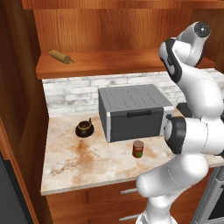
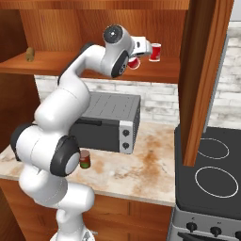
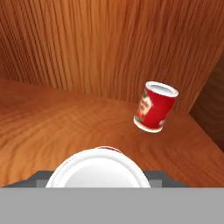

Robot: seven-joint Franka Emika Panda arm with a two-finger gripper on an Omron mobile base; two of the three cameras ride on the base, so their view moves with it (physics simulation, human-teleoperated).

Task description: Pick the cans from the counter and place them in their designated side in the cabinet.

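Your claw (image 2: pixel 137 55) is reaching up into the cabinet (image 1: pixel 100 26), just over its long shelf. You are looking at a round white top with a red rim (image 3: pixel 97 168) sitting right at the claw, low in the hand view. It is hiding the finger tips, so I cannot tell if the claw is pinching it or standing apart.

The bright red can (image 3: pixel 155 106) is sitting on the shelf a little ahead of the claw and off to its right, near the corner of the wood walls. It is not touching the claw.

The dark can (image 1: pixel 138 148) is standing far below the claw, on the counter (image 1: pixel 87 168), just in front of the grey toaster oven (image 1: pixel 133 111).

A small dark pot (image 1: pixel 84 128) is sitting on the counter too, beside the oven. A rolling pin (image 1: pixel 61 56) is lying on the shelf, well away from the claw at the other end.
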